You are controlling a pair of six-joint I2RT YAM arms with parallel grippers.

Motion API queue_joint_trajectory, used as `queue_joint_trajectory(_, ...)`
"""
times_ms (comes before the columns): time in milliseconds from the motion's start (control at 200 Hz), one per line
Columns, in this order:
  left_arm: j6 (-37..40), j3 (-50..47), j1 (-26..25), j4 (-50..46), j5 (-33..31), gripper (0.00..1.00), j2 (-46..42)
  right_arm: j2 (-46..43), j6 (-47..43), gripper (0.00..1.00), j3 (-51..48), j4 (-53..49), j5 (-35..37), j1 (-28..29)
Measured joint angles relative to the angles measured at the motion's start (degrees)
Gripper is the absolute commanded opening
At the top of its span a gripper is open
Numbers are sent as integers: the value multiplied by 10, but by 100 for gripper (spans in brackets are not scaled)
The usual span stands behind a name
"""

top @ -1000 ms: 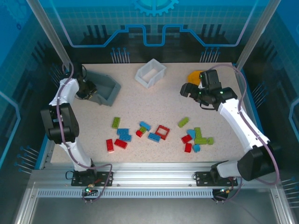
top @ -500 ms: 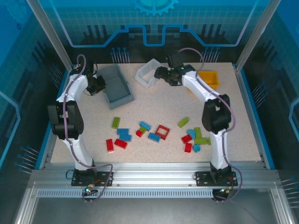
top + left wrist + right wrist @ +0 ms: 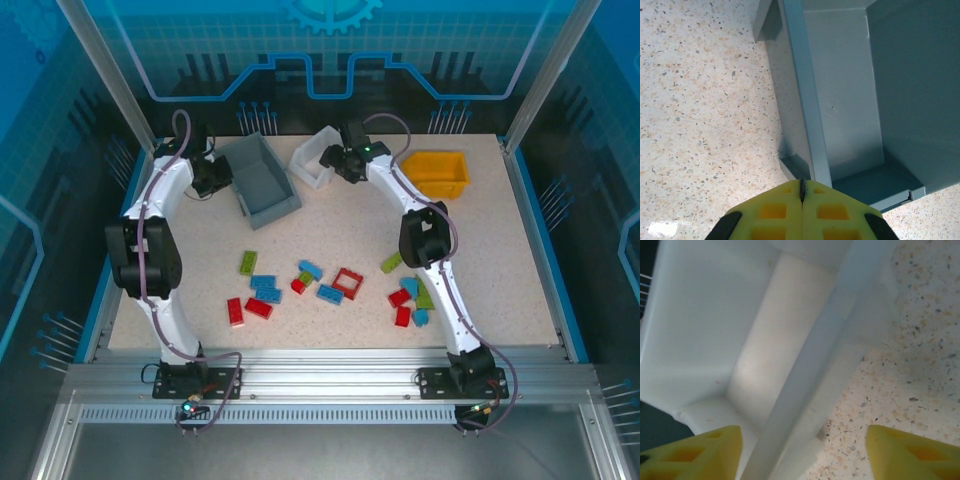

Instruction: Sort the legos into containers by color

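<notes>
Red, blue and lime green legos lie loose across the table's middle, among them a red square frame, a green brick and a blue one. My left gripper is shut beside the left wall of the dark grey bin, which stands at an angle at the back left. My right gripper is open and straddles a wall of the white bin, one finger inside and one outside. The orange-yellow bin stands at the back right. All three bins look empty.
A second cluster of red, green and blue legos lies beside the right arm's lower link. The speckled table is bare between the bins and the bricks. Frame posts and blue panels close in the back and sides.
The left gripper has dragged and turned the grey bin to the right. The right arm swung from beside the orange-yellow bin over to the white bin, and its jaws have narrowed around the wall.
</notes>
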Motion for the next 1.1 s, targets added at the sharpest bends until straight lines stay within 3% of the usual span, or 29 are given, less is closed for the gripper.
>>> queue_joint_trajectory(115, 10, 4, -3, -1, 0, 0, 5, 1, 2, 46, 7, -14, 3, -3)
queue_joint_trajectory(265, 23, 15, -8, -1, 0, 32, 18, -2, -12, 35, 5, -41, 22, -5)
queue_joint_trajectory(400, 23, 15, -9, 0, -1, 44, 17, -35, -38, 27, -50, -61, 44, -6)
queue_joint_trajectory(705, 25, 28, -9, -6, 0, 34, 26, -131, -127, 23, -172, -98, 76, -5)
queue_joint_trajectory(1095, 90, 71, -32, -9, 13, 5, 73, -289, -223, 22, -382, -85, 96, -4)
